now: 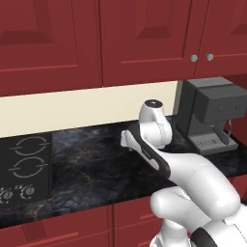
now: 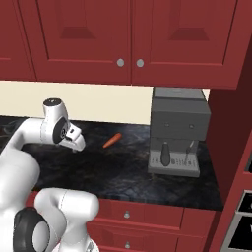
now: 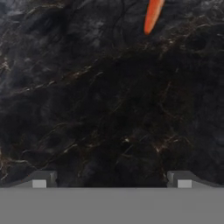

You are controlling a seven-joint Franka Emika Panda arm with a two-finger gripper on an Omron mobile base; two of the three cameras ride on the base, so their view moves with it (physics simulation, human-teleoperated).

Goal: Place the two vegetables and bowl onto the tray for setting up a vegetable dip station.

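One of the vegetables, a small tapered orange carrot point(image 2: 111, 141), lies on the dark marble counter point(image 2: 123, 172) to the left of the coffee machine. In the hand view the carrot point(image 3: 153, 15) sits at the top edge, ahead of the fingers and a little to the right. My gripper point(image 2: 75, 146) hovers above the counter to the left of the carrot, apart from it. Its jaws stand wide open, and only bare stone lies between the fingertips point(image 3: 41, 179). From the left base view the gripper point(image 1: 125, 143) hangs over the middle of the counter. The bowl and the tray are out of view.
A grey coffee machine point(image 2: 177, 133) stands on the right of the counter against the wall. A black stove top point(image 1: 24, 166) with knobs lies at the left. Red cabinets point(image 1: 120, 38) hang above, and a red side panel point(image 2: 231, 147) closes the counter's right end.
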